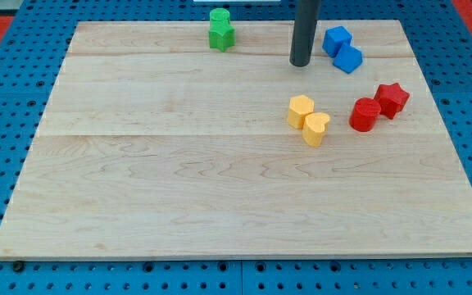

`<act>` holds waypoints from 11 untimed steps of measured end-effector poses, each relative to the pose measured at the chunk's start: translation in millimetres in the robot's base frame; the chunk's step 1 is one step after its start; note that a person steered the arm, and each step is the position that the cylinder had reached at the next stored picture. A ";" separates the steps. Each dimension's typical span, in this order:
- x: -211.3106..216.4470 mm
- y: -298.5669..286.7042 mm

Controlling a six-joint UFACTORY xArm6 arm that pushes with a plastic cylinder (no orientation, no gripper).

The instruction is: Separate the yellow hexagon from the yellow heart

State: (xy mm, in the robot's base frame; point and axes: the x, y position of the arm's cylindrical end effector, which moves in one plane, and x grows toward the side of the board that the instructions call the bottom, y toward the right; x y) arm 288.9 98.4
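On your bench (179,188), the hexagon (300,111) and the heart (316,129) sit touching, right of centre, the hexagon toward the view's upper left of the heart. To their right you have a cylinder (365,115) touching a star (392,99). Above, near the top edge, two cubes (342,49) sit together; just left of them stands my tip (300,62), well apart from the hexagon below it. Further left along the top edge, two more blocks (220,30) sit pressed together.

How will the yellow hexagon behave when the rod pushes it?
The yellow hexagon looks squat and flat-based, so it should slide, not tip. It seems to touch the yellow heart, which may get dragged along. My tip sits above it in the view.
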 end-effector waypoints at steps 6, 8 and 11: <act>93.6 -121.0; 71.0 -13.6; 139.2 -17.3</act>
